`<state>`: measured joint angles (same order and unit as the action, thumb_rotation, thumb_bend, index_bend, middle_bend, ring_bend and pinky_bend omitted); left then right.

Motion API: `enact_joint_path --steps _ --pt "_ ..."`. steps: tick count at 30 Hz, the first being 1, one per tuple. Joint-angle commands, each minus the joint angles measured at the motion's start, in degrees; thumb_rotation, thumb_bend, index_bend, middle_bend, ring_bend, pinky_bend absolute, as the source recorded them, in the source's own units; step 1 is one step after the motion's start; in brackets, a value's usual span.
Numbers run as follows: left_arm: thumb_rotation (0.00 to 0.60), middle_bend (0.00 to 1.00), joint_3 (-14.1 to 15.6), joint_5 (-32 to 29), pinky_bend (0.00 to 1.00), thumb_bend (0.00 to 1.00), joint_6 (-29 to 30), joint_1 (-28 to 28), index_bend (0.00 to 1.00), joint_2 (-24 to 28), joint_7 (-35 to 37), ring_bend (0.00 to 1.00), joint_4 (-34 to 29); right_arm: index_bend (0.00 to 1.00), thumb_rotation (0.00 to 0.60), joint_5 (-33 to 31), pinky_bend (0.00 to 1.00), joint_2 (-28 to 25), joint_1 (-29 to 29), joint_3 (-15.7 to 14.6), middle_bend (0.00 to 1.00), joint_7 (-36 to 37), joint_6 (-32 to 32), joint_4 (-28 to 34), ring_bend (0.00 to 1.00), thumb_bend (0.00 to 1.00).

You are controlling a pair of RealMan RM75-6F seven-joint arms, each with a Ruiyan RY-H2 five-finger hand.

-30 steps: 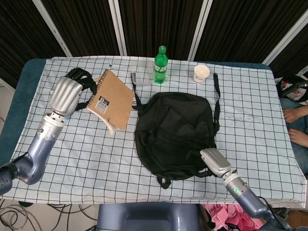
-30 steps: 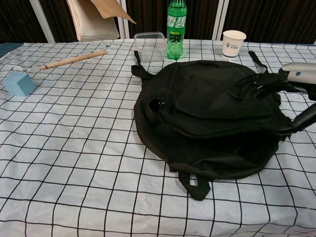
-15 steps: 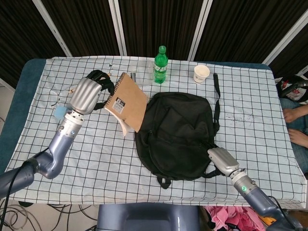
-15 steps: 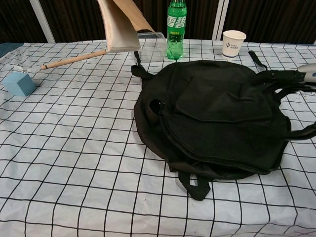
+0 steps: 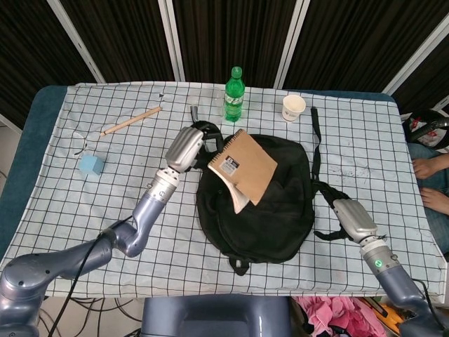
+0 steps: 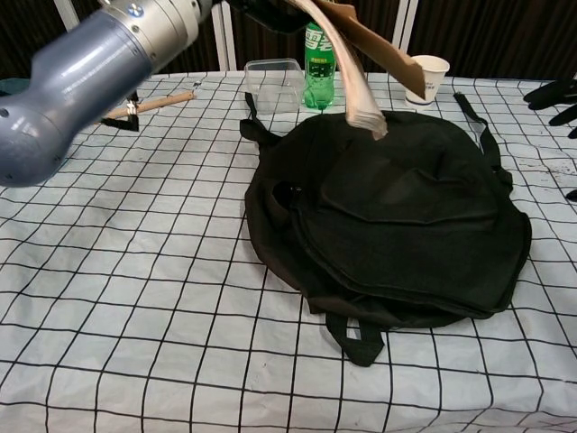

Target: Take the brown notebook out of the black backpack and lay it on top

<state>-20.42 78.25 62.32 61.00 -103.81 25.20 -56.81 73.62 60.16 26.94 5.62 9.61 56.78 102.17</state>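
The black backpack [image 5: 259, 210] lies flat in the middle of the table, also in the chest view [image 6: 397, 216]. My left hand [image 5: 188, 146] grips the brown spiral notebook [image 5: 245, 167] by its bound edge. The notebook hangs tilted above the backpack's upper part [image 6: 361, 41], its pages sagging, clear of the fabric. My right hand [image 5: 354, 219] is just off the backpack's right side, near a loose strap [image 5: 324, 233]. Its dark fingers [image 6: 552, 91] are spread at the chest view's right edge and hold nothing.
At the back stand a green bottle [image 5: 233, 95], a paper cup [image 5: 294, 107] and a clear plastic box [image 6: 273, 84]. A wooden stick [image 5: 131, 121] and a blue cube [image 5: 90, 164] lie at the left. A person's hands [image 5: 429, 168] show past the right edge.
My left hand has carried the notebook rightward from the table's left side to above the backpack. My right hand has let go of the backpack's edge and drawn away to the right.
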Motion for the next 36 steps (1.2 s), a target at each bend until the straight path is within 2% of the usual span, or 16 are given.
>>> enact_joint_path --steps 1,3,5,7,9,13,17,19,23,29,32,36 --pt "0.6 0.54 4.7 4.1 0.27 0.41 -0.7 0.8 0.62 -4.4 7.2 0.3 5.0 0.02 0.6 -0.2 0.12 -0.6 -0.5 0.0 0.01 -0.4 0.5 0.2 0.08 0.13" --pt "0.6 0.49 7.5 6.1 0.23 0.39 -1.1 0.0 0.57 -3.7 8.5 0.25 5.8 0.02 0.6 -0.4 0.12 -1.0 -0.8 0.1 0.01 -0.5 0.9 0.3 0.08 0.13" --pt "0.6 0.4 9.9 7.3 0.16 0.32 -2.5 -0.8 0.49 -2.4 9.2 0.17 5.9 0.02 0.6 -0.7 0.12 -1.2 -1.0 0.3 0.01 -0.5 1.2 0.5 0.08 0.13" --pt "0.6 0.32 15.0 8.6 0.09 0.23 -7.9 -2.2 0.41 1.4 9.4 0.09 5.3 0.02 0.6 -0.9 0.12 -1.7 -1.3 0.6 0.01 -0.3 1.7 1.0 0.08 0.13" --pt "0.6 0.24 17.8 9.1 0.02 0.15 -10.7 -3.4 0.33 5.2 10.5 0.01 3.1 0.02 0.6 -0.8 0.12 -2.1 -1.6 0.8 0.01 -0.4 2.3 1.4 0.08 0.13" --pt "0.6 0.19 20.3 9.3 0.0 0.07 -11.8 -5.7 0.29 10.6 10.2 0.0 -0.2 0.02 0.6 -1.1 0.12 -2.7 -1.9 1.2 0.01 -1.0 2.9 1.8 0.07 0.13" --pt "0.6 0.17 21.5 8.1 0.0 0.02 -12.3 -7.9 0.28 16.2 4.4 0.0 -1.9 0.02 0.6 -2.0 0.12 -3.1 -1.9 1.9 0.01 -1.1 3.2 2.0 0.07 0.13" --pt "0.6 0.17 21.2 6.8 0.0 0.01 -9.6 -10.4 0.27 20.1 -0.3 0.0 -4.4 0.02 0.6 -2.7 0.12 -3.0 -1.9 2.5 0.01 -1.0 3.6 1.5 0.07 0.13" --pt "0.6 0.17 20.7 5.5 0.0 0.01 -5.5 -13.5 0.27 24.2 -5.9 0.0 -8.9 0.02 0.6 -3.3 0.12 -2.6 -2.1 2.8 0.01 -2.2 4.4 0.3 0.07 0.13" --pt "0.6 0.17 20.5 3.5 0.0 0.03 7.0 -21.9 0.27 31.0 -22.0 0.0 -18.4 0.02 0.6 -3.7 0.12 -0.9 -3.3 2.7 0.01 -8.3 8.6 -3.2 0.07 0.13" --pt "0.6 0.17 21.3 2.4 0.0 0.05 13.3 -27.4 0.27 34.1 -27.1 0.0 -24.2 0.02 0.6 -3.0 0.12 0.4 -4.8 2.2 0.01 -11.7 12.2 -4.7 0.07 0.13" --pt "0.6 0.16 24.0 1.8 0.0 0.05 19.5 -34.5 0.26 38.1 -28.8 0.0 -30.6 0.02 0.6 0.6 0.12 2.9 -7.9 0.1 0.01 -15.1 18.3 -6.5 0.07 0.13"
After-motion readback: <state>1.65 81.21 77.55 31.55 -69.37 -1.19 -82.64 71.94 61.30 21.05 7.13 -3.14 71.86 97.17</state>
